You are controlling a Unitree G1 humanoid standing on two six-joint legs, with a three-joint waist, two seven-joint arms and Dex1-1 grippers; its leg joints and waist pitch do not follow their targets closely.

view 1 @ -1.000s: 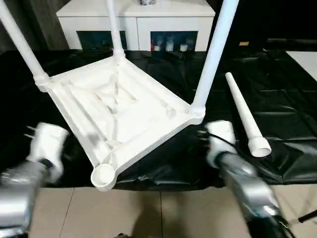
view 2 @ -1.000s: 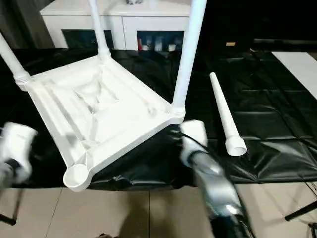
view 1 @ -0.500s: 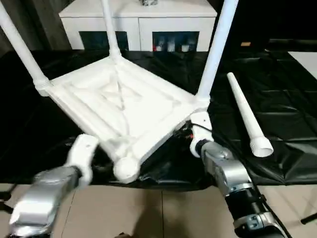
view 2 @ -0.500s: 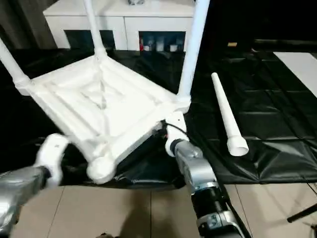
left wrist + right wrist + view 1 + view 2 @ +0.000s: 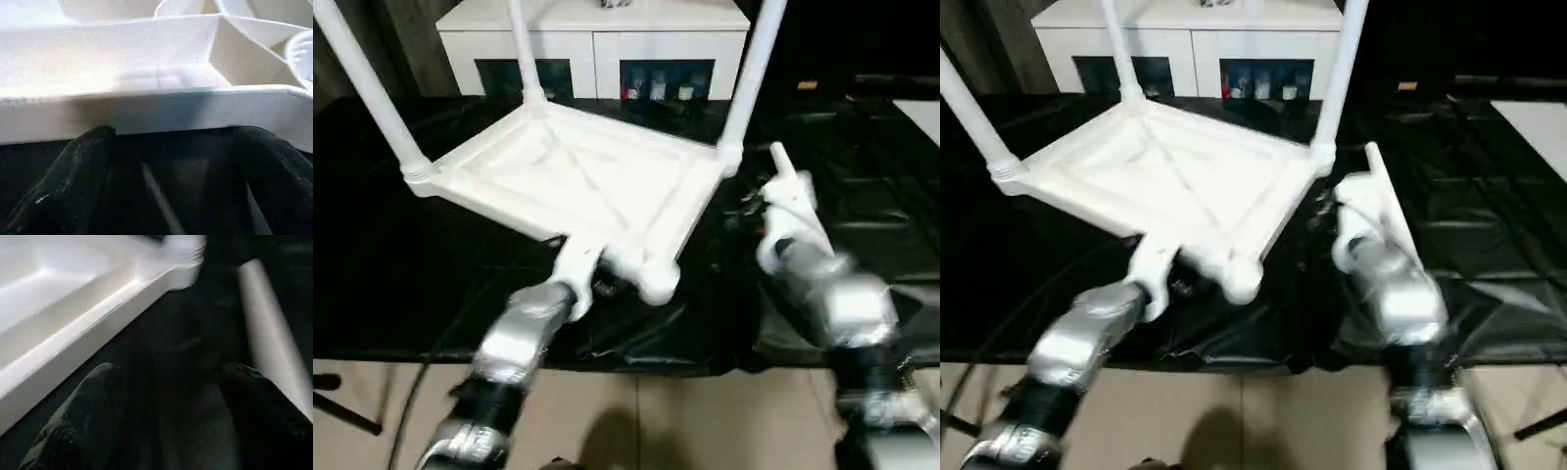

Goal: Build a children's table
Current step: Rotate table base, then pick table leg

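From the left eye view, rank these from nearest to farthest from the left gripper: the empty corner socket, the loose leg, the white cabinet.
1. The empty corner socket, just to the right of the left gripper, at the tabletop's near corner.
2. The loose leg, across on the right, lying on the black cover by the right arm.
3. The white cabinet, at the back behind the table.
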